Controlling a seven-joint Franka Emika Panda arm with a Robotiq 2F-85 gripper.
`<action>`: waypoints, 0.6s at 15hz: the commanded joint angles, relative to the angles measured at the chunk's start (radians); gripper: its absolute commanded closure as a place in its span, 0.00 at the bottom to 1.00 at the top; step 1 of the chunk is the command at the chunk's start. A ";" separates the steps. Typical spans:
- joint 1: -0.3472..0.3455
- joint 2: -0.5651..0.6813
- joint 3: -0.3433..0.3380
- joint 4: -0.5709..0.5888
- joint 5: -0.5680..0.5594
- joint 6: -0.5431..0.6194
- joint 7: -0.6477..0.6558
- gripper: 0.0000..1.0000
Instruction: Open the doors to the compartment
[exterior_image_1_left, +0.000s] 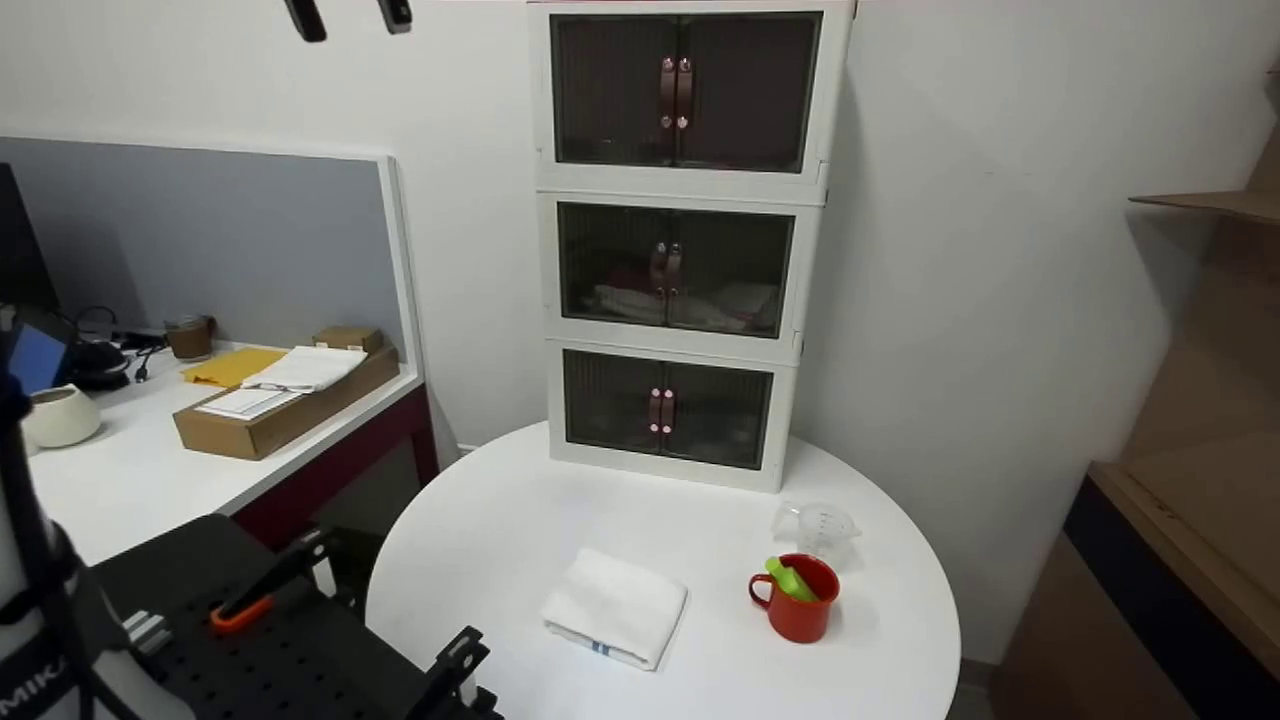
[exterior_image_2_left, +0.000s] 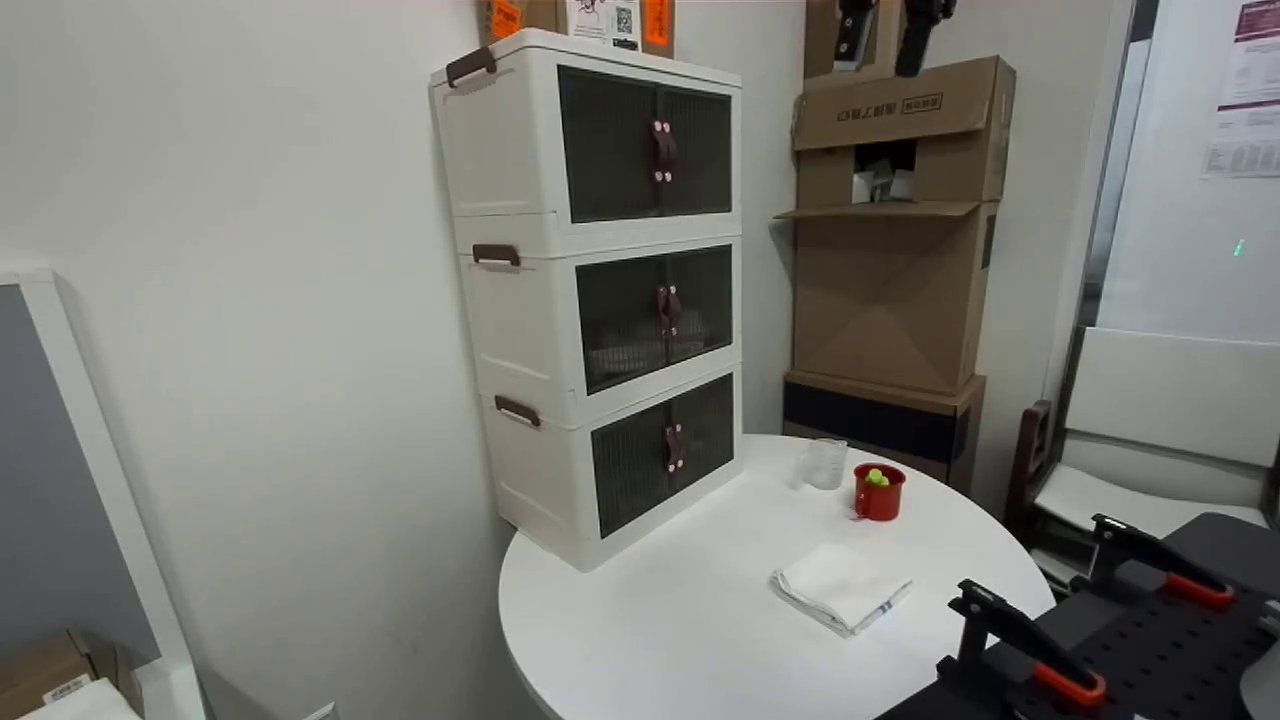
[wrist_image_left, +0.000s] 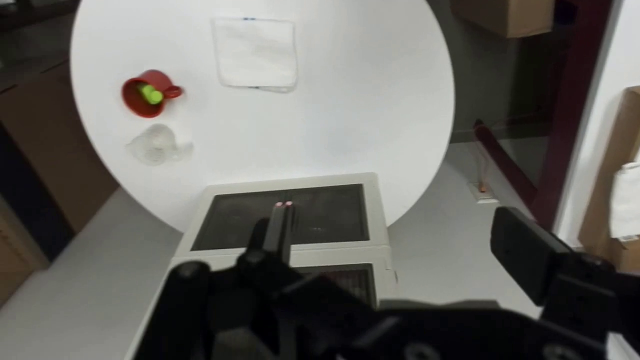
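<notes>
The doors (exterior_image_1_left: 750, 95) are dark, smoky panels with paired brown handles at the centre. They are shut in both exterior views, also here (exterior_image_2_left: 697, 150). The compartment (exterior_image_1_left: 676, 180) is the white-framed top tier of a three-tier cabinet, also in an exterior view (exterior_image_2_left: 650, 227). My gripper (exterior_image_1_left: 352, 20) hangs at the top edge, left of the compartment and apart from it. It also shows at the top of an exterior view (exterior_image_2_left: 882, 50). In the wrist view my gripper (wrist_image_left: 400, 240) has its fingers wide apart with nothing between them. The top tier is hidden or out of view there.
The middle tier (exterior_image_1_left: 680, 350) and bottom tier (exterior_image_1_left: 660, 472) have matching shut doors. The round white table (exterior_image_1_left: 480, 560) holds a folded towel (exterior_image_1_left: 615, 605), a red mug (exterior_image_1_left: 800, 615) and a clear cup (exterior_image_1_left: 825, 530). Cardboard boxes (exterior_image_2_left: 880, 300) stand beside the cabinet.
</notes>
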 joint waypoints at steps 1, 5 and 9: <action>-0.076 0.126 0.066 0.100 -0.176 0.029 0.050 0.00; -0.149 0.245 0.135 0.172 -0.413 0.101 0.153 0.00; -0.226 0.371 0.189 0.230 -0.676 0.270 0.352 0.00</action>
